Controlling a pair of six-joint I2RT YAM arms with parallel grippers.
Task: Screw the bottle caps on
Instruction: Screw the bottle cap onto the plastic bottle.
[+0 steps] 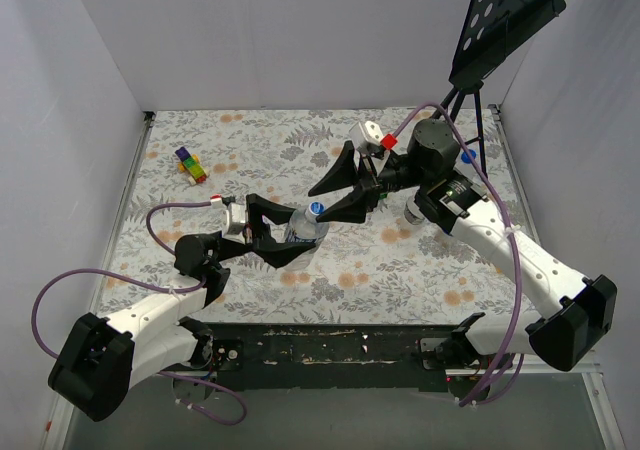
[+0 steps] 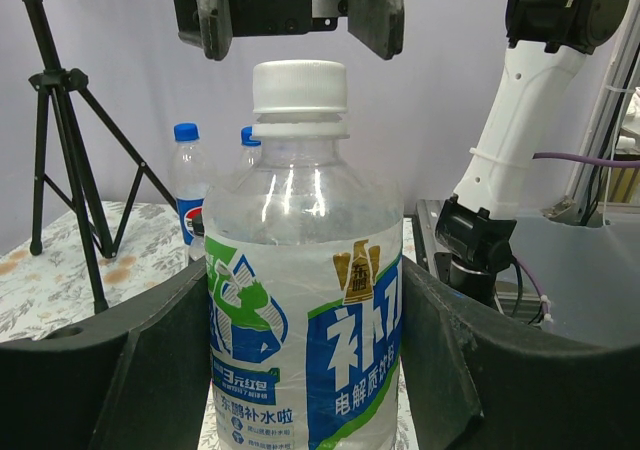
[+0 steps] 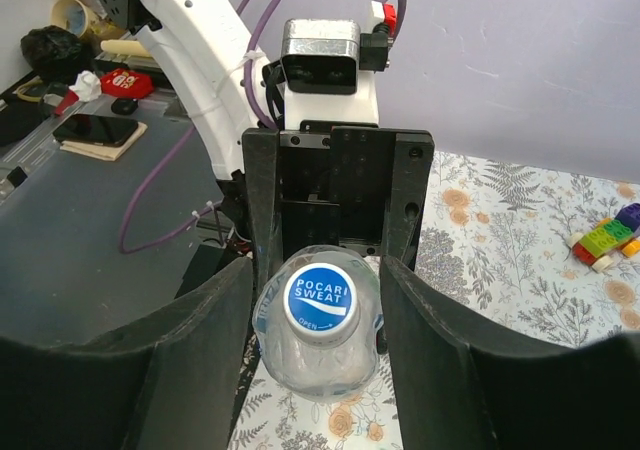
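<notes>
From the overhead camera I see the left gripper clamped on the body of a clear bottle held in the air over the middle of the floral table, well in from every edge. The right gripper reaches in from the right, its jaws spread around the bottle's cap. The two arms crowd the centre. The toy blocks sit well apart toward the far left, close to the table's left edge, and a black stand rises at the far right corner, right behind the right arm. On the left wrist camera the left fingers press both sides of the labelled bottle, which is upright. Its pale cap sits on the neck; I cannot tell how far it is threaded. The right fingers hang just above the cap and wider than it, touching nothing. Behind are a second bottle and a third bottle, both blue-capped, and the stand's legs at the left. The right wrist camera looks straight down on the blue-topped cap. It is centred between the right fingers, with a gap on each side, so the jaws are parted and not gripping. The blocks lie far off to the right.
</notes>
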